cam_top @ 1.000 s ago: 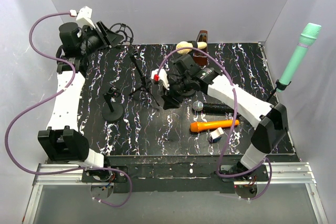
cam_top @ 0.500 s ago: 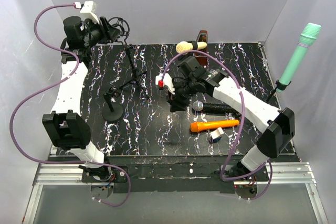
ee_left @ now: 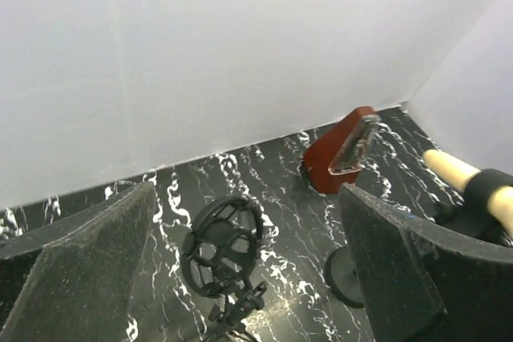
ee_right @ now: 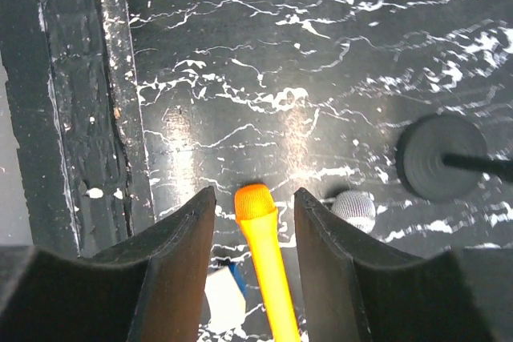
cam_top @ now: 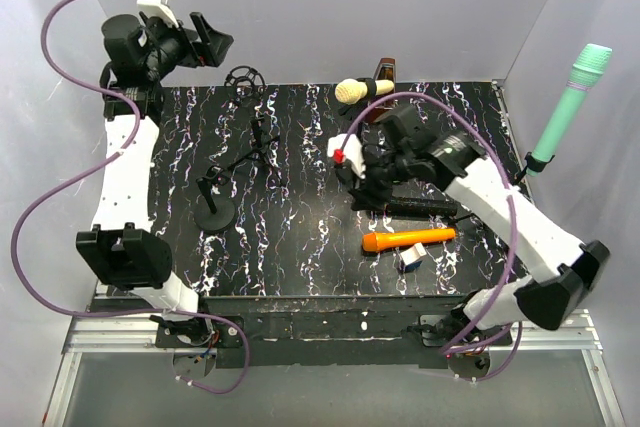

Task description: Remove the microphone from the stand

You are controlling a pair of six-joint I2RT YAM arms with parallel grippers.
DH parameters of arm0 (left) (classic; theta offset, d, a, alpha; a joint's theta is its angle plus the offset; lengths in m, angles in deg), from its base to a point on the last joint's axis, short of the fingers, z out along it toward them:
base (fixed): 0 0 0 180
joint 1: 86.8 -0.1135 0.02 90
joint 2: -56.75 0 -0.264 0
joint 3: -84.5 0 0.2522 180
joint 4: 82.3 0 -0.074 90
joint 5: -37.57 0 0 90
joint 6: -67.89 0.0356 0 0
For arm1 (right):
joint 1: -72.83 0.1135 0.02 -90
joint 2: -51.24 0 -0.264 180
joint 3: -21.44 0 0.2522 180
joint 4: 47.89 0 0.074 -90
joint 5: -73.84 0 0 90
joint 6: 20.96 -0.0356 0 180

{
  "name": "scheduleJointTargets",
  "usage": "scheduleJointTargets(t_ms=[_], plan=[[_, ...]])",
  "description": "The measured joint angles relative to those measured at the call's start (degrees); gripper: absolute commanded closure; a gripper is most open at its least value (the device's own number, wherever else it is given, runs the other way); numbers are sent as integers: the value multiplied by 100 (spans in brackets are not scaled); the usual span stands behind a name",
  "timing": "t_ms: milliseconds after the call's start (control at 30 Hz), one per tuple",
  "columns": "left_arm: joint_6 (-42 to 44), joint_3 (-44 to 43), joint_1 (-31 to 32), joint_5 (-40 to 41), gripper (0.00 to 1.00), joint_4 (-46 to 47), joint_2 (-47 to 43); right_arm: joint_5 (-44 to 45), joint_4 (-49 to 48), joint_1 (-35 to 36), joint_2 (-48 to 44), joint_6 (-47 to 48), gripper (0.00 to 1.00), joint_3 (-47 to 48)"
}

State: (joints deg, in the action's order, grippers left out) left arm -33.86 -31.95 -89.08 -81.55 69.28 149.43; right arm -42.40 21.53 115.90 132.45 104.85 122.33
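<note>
Left pincer [cam_top: 208,44] is hanging wide open above the ringed stand [cam_top: 245,80]. Right pincer [cam_top: 368,195] is hovering half-open, gripping nothing, over the black mic [cam_top: 425,208] lying on the worktop [cam_top: 300,237] beside an orange mic [cam_top: 408,239].

Four microphones: orange microphone [cam_top: 408,239], black microphone [cam_top: 420,207], cream-headed microphone [cam_top: 349,90], green microphone [cam_top: 570,107]. Two stands on the left: round-base stand [cam_top: 214,209], tripod stand [cam_top: 257,147]. One brown wedge [cam_top: 385,69]. One small white box [cam_top: 411,257].
</note>
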Motion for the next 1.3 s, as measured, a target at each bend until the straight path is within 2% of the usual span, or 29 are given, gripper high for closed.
scheduleJointTargets(t_ms=[233, 300, 467, 600, 800, 1033, 1300], plan=[[444, -323, 157, -1062, 2, -330, -516, 210, 94, -577, -1143, -951, 46, 22], [686, -323, 590, -1266, 2, -413, -597, 275, -31, -944, -1322, -1445, 46, 70], [1268, -319, 2170, -1473, 2, -579, -297, 516, -739, -1873, -1322, -2476, 46, 83], [1593, -223, 3178, -1191, 2, -638, 190, 442, -1215, -2570, -1036, -3130, 46, 129], [1821, 487, 3851, -267, 2, -459, 361, 195, -1812, -3032, -769, -3866, 46, 74], [1862, 667, 4013, 638, 2, -201, 361, -264, -2492, -3029, -977, -3598, 46, -291], [1895, 977, 4013, 968, 2, -7, 313, -977, -2894, -2957, -240, -2579, 41, -20]])
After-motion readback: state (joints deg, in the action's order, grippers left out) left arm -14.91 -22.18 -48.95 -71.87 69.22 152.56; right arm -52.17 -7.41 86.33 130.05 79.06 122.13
